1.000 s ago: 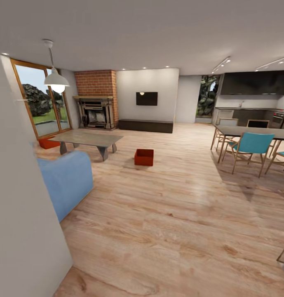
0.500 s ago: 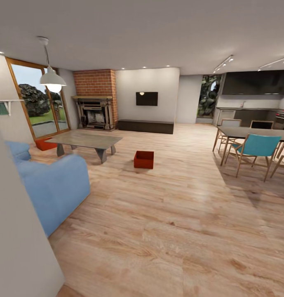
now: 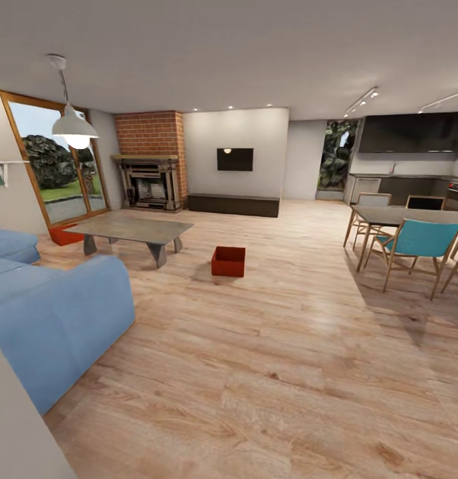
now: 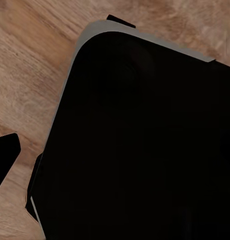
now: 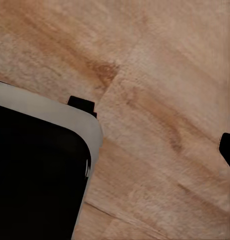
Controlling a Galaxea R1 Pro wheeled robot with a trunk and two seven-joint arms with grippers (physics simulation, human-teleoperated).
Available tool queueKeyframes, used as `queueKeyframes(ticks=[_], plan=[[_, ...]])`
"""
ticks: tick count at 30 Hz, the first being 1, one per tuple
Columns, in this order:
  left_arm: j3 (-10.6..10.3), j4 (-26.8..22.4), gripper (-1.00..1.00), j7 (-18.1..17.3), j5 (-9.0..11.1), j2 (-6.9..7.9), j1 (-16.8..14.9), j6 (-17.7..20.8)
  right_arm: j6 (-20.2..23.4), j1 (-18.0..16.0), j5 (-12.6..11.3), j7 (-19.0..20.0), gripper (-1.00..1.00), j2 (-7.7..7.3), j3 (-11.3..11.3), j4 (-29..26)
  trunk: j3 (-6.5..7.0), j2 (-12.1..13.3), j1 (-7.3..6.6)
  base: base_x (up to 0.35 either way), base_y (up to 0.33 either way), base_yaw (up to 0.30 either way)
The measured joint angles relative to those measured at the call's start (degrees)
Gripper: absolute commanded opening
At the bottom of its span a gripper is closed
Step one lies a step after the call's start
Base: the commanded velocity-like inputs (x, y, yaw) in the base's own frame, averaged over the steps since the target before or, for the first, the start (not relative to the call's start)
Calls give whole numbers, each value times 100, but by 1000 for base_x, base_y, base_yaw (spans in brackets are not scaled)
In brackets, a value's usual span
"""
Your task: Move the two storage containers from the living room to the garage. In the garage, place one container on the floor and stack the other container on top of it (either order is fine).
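Note:
I am in the living room, on light wood planks. One red-orange storage container [image 3: 229, 261] stands open-topped on the floor in the middle of the room, to the right of the coffee table. The second container [image 3: 64, 234] sits by the glass door, partly hidden behind the table's far left end. Both are several steps ahead of me. In the left wrist view one dark fingertip [image 4: 5, 162] shows at the frame's edge over the planks, and in the right wrist view another fingertip [image 5: 228, 148] does the same. Nothing sits between the fingers.
A blue sofa [image 3: 52, 316] fills the near left, beside a pale wall corner [image 3: 16, 432]. The grey coffee table [image 3: 129, 229] stands ahead left, before the brick fireplace [image 3: 151, 159]. A dining table with teal chairs [image 3: 418, 243] is at right. My dark base [image 4: 140, 145] shows below both wrists.
The head view has advanced and swung, so the near wall slid out at left and more of the sofa shows. Both containers stay where they were.

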Motion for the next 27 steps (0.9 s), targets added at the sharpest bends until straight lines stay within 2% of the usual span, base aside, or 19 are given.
queueKeyframes(ticks=[27], plan=[[-1, 0, 100, 0, 1, 0, 1, 24, 6, 0, 57, 5, 100, -2, 10, 0, 0, 0, 0, 321, -14, 0]])
